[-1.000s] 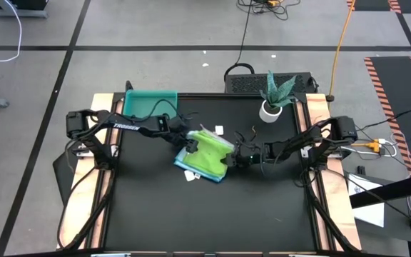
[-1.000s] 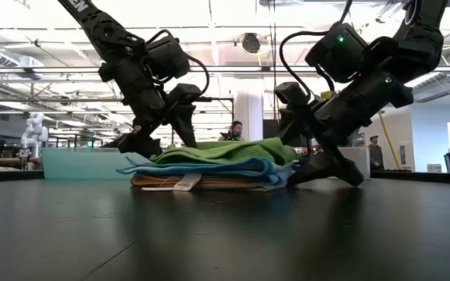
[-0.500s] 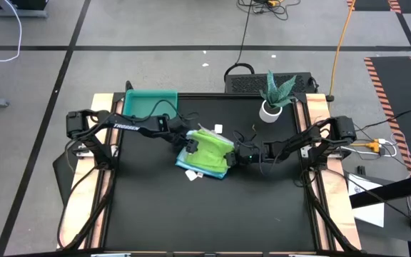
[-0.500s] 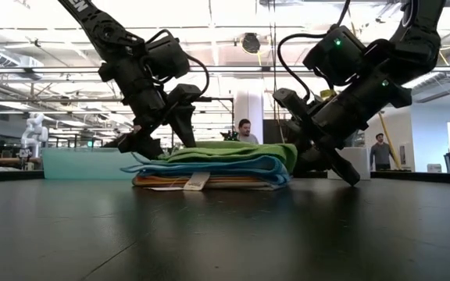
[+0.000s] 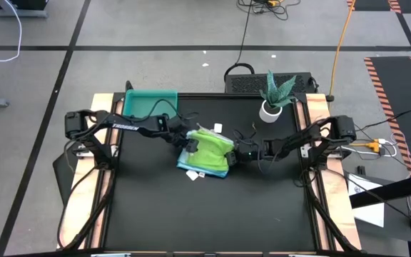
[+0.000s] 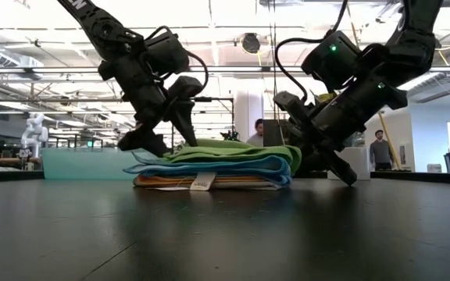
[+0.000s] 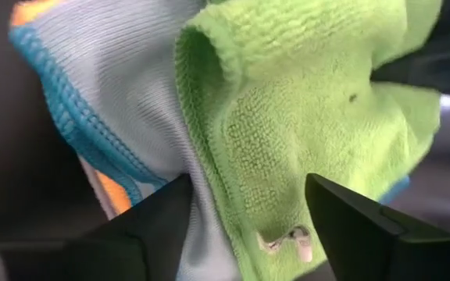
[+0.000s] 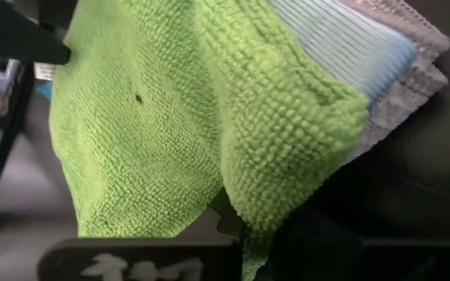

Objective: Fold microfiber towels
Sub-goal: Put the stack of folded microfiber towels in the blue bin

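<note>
So the microfiber towels (image 5: 205,157) sit in a neat stack just left of center in the overhead shot, on the black counter (image 5: 212,214). The fuzzy lime-green square towel (image 5: 210,151) is on top, with pale blue (image 6: 233,164), bright blue and yellow-orange (image 6: 170,181) layers under it in the table-level picture, and a small white tag (image 6: 203,182) hanging off the front edge.

The left hand (image 5: 185,140) is at the upper-left edge of the stack, fingers spread apart, one on each side of the green towel's folded edge in its own wrist camera — not squeezing anything that I can see.

The right hand (image 5: 234,155) comes in from the right of the frame and is pressed together on the green towel's right corner; its wrist camera shows the green fold bunched right at the fingers.

Also around: a rigid teal rectangular tray (image 5: 150,103) at the upper left of the counter, and a spiky green plant in a white pot (image 5: 272,107) at the upper right — both well apart from the stack.
</note>
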